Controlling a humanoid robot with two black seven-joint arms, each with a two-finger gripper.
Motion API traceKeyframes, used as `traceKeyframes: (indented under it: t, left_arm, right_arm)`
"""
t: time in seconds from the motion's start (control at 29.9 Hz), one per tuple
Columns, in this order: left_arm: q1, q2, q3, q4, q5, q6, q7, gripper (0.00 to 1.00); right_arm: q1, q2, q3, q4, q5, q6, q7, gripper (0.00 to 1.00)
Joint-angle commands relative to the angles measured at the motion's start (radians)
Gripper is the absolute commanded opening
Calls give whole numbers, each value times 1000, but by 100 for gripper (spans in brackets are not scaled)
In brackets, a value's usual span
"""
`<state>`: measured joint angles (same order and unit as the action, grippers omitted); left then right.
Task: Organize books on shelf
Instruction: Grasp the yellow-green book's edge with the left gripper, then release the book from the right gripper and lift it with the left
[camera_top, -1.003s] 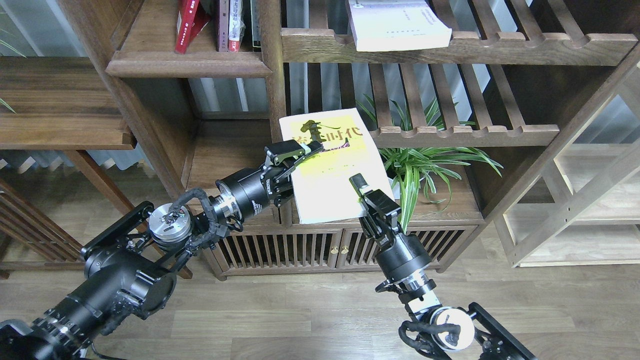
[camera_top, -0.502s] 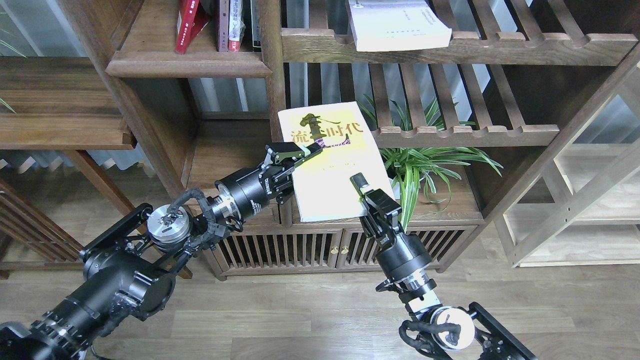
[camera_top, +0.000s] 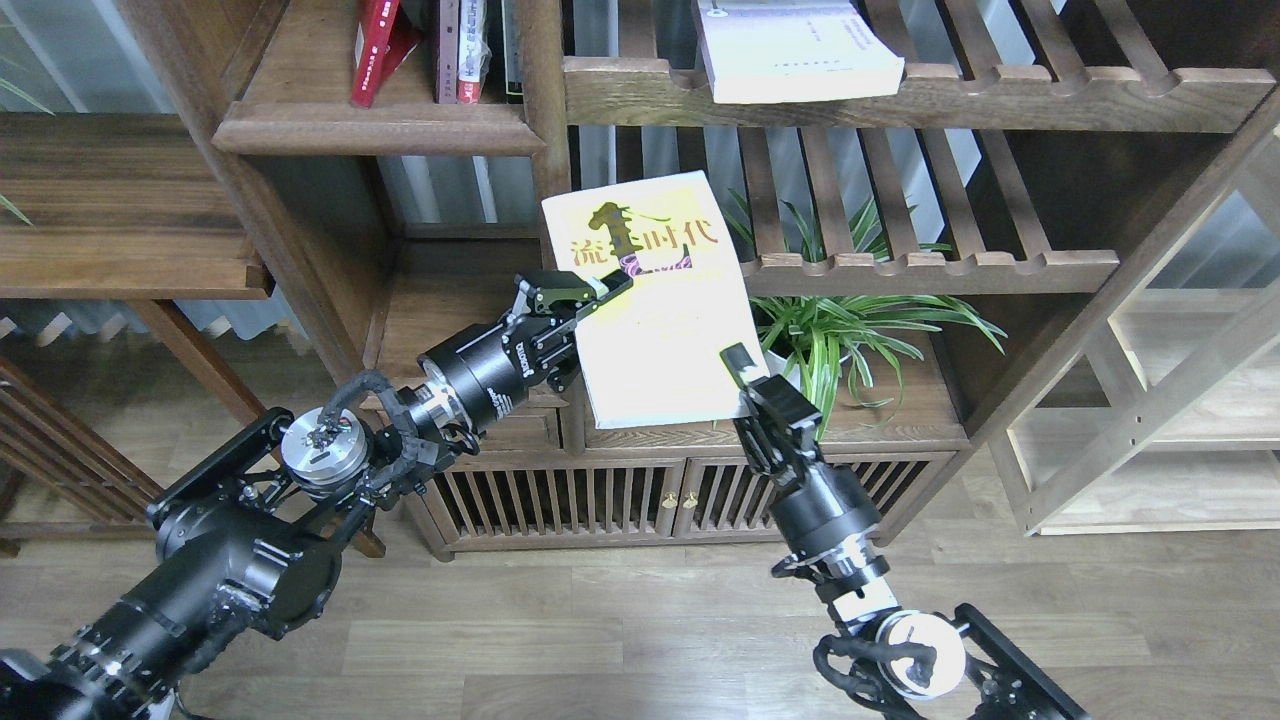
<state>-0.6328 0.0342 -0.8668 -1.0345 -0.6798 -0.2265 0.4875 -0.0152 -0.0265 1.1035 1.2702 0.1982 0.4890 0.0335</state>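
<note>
In left claw (camera_top: 598, 296): yellow-green book (camera_top: 655, 300), orange-brown characters.

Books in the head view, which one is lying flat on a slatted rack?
The thick white book, lying flat on the top slatted rack. The yellow-green book is held by the left gripper; the dark red book leans on the plank shelf.

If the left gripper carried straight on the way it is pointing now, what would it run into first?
The left gripper points up and to the right and is already clamped on the left edge of the yellow-green book. Beyond the book, the line likely leads toward the slatted rack, though depth is unclear.
</note>
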Motion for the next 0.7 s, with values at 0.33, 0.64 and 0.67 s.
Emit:
traceKeyframes:
  t: [0.33,0.64,0.67]
  left_arm:
    - [-1,42,22,-10,238,-155,1,2]
    - [1,136,20,-104,468,-262,1,2]
    - [1,151,15,-122,491,-262,1,2]
  right_arm:
    - [0,-67,117,-25,-3,0,0,73]
    - [0,-130,200,-150,6,0,2,80]
    - [0,-141,205,-169,4,0,2,81]
